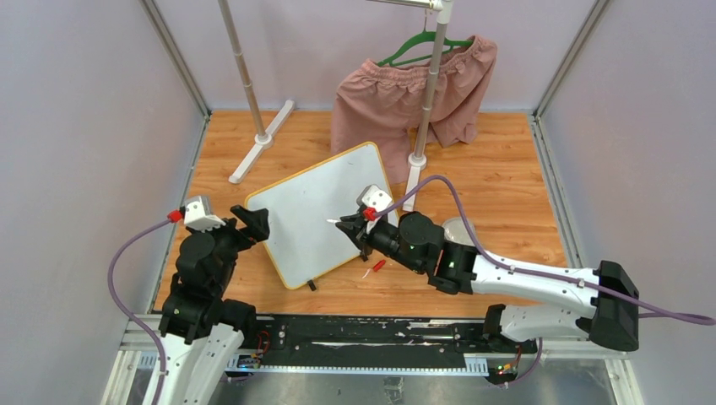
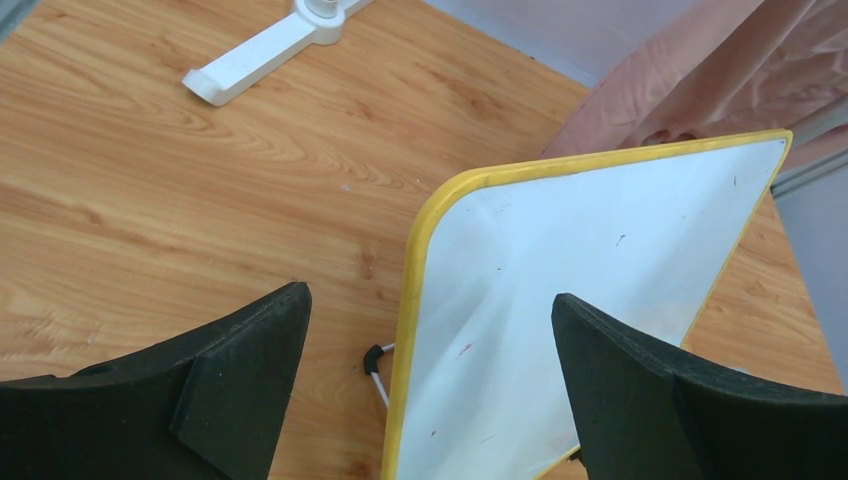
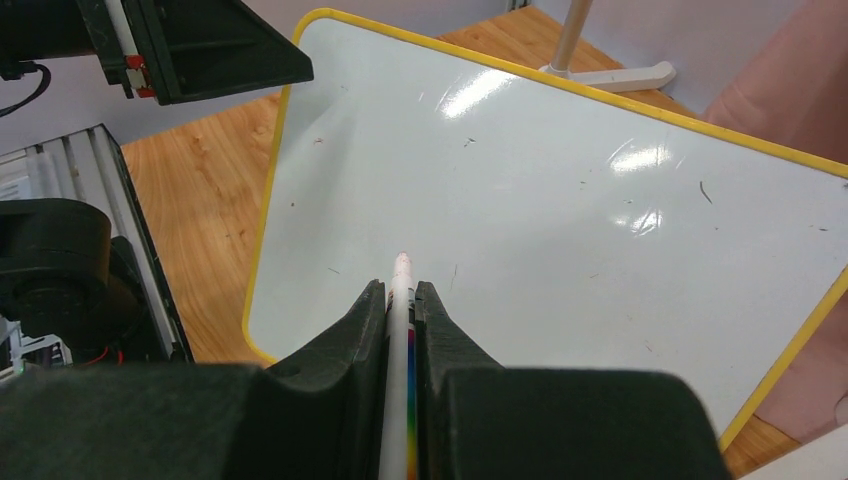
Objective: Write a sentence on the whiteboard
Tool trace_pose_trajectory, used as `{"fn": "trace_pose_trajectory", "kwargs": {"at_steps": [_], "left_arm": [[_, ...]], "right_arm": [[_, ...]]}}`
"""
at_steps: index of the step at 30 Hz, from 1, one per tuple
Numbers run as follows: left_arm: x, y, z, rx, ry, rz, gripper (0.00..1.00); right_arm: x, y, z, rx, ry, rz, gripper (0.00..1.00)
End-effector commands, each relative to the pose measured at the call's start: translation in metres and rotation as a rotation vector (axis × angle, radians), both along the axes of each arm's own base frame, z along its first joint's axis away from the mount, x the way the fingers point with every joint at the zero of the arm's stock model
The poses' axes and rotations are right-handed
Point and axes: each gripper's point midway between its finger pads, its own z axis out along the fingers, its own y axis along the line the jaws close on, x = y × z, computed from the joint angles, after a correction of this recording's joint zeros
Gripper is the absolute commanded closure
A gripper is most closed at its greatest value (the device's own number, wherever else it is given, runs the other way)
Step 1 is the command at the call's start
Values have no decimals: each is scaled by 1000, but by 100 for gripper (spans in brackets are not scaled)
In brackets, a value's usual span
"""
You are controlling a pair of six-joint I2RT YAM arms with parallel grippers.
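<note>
The whiteboard (image 1: 325, 211), white with a yellow frame, lies skewed on the wooden table, also in the left wrist view (image 2: 590, 270) and the right wrist view (image 3: 560, 210). No sentence is in view; the surface bears only small specks. My right gripper (image 1: 346, 226) (image 3: 400, 288) hovers over the board's near middle, shut on a white marker (image 3: 402, 310) with a rainbow stripe, its tip pointing at the board. At the board's left edge, my left gripper (image 1: 252, 221) (image 2: 430, 295) is open with the yellow frame between its fingers, touching nothing.
A small red cap (image 1: 378, 266) lies on the table by the board's near edge. A clothes rack stands behind, with a white foot (image 1: 262, 139) (image 2: 265, 45) and pink shorts (image 1: 405, 97) on a green hanger. A black foot (image 2: 373, 358) sticks out under the board.
</note>
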Motion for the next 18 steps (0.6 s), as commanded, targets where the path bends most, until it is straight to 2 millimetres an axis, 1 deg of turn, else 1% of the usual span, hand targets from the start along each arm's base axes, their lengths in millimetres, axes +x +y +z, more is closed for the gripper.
{"fn": "trace_pose_trajectory", "kwargs": {"at_steps": [1,5,10,18], "left_arm": [[-2,-7,5,32,-12,-52,4],[-3,-8,4,28,-15,-54,6],[-5,-7,4,13,-22,-40,7],[-4,-12,3,7,-26,-66,12]], "right_arm": [[5,8,17,25,-71,-39,100],[7,20,15,23,-97,-39,100],[7,32,19,33,-122,-30,100],[1,47,20,53,-143,-14,100]]}}
